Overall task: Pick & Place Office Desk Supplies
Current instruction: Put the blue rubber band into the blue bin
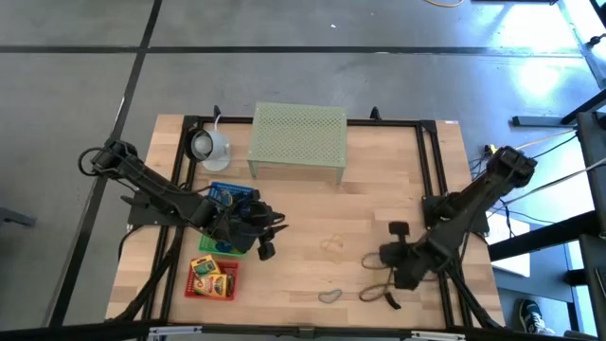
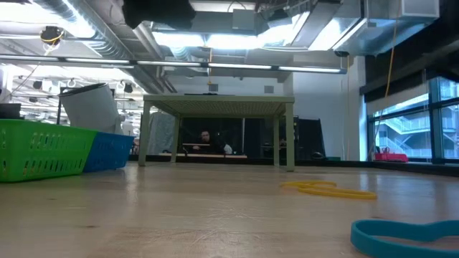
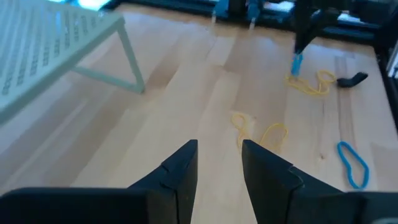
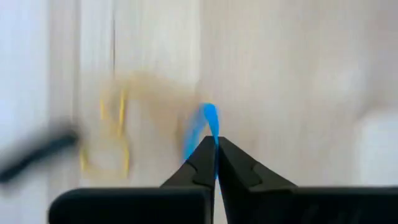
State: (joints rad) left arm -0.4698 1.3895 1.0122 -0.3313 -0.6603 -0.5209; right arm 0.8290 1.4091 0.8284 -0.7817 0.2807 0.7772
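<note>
**Ana:** Closest to the lens, the right claw [image 4: 216,155] has its two dark fingers pinched together on a thin blue rubber loop [image 4: 202,127], which sticks out just past the tips.

**Ben:** And around it?

**Ana:** Just beside that claw, on the wooden desk [image 1: 312,213], lies a tangle of thin yellow rubber loops [image 4: 112,137], and a small black clip [image 3: 352,79] sits near them. A second blue loop [image 3: 352,165] lies a little farther out, and a pair of yellow loops [image 3: 258,130] between the two arms.

**Ben:** What about the other arm?

**Ana:** The left claw [image 3: 219,163] hangs part open with nothing between its fingers. It is over the desk just beside the baskets: a small blue plastic basket [image 1: 230,196], a green one [image 1: 220,247] and a red one [image 1: 211,280] holding two small yellow printed boxes [image 1: 210,277]. Well beyond it stand the pale green mesh stand [image 1: 297,139] and a white round lamp-like object [image 1: 208,146].

**Ben:** So how far along is it?

**Ana:** I'd judge it partway. The boxes are in the red basket, but several loops and the clip are on the desk on the right arm's side. The pinched blue loop has yet to reach a basket.
</note>
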